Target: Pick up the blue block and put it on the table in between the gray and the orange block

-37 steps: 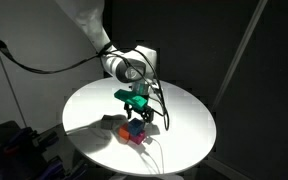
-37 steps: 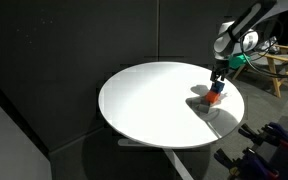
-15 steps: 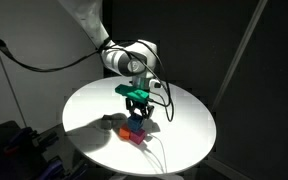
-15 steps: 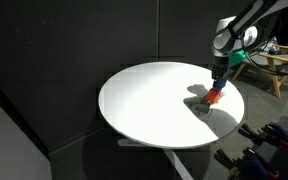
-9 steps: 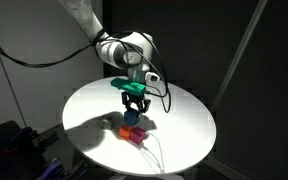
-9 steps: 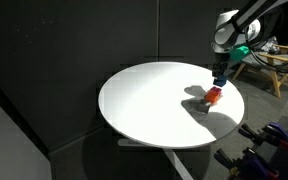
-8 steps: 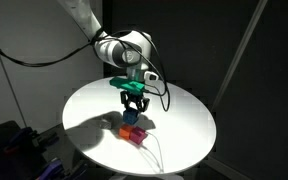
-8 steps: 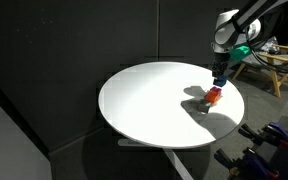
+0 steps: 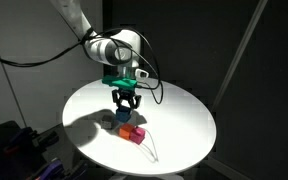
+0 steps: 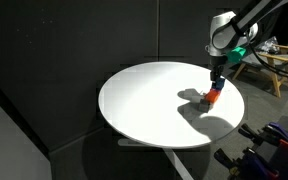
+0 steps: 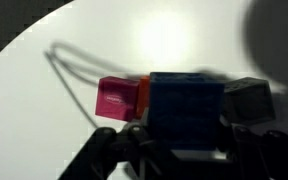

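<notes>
Change: compared with two and a half seconds earlier, the gripper (image 9: 124, 106) has risen off the cluster of blocks and shifted sideways, carrying the blue block (image 9: 123, 115) up with it.
Gripper: clenched on the blue block. In the wrist view its dark fingers (image 11: 106, 150) flank the block on two sides.
Blue block: held in the air, clear of the table, between the fingertips. In the wrist view it fills the middle of the picture and covers part of the blocks below.
Orange block: in the wrist view only a thin strip (image 11: 142, 95) shows past the blue block's edge. In both exterior views it rests on the table just under and beside the lifted block (image 9: 130, 130) (image 10: 213, 97).
Pink block (image 11: 114, 97): on the table, touching the orange block on its outer side.
Gray block (image 11: 246, 99): on the table, on the opposite side of the blue block from the pink one.
Table (image 9: 189, 110): round and white; the blocks sit near its rim.
Arm (image 9: 79, 25): white, reaching down from above.
Backdrop: dark wall behind the table.
</notes>
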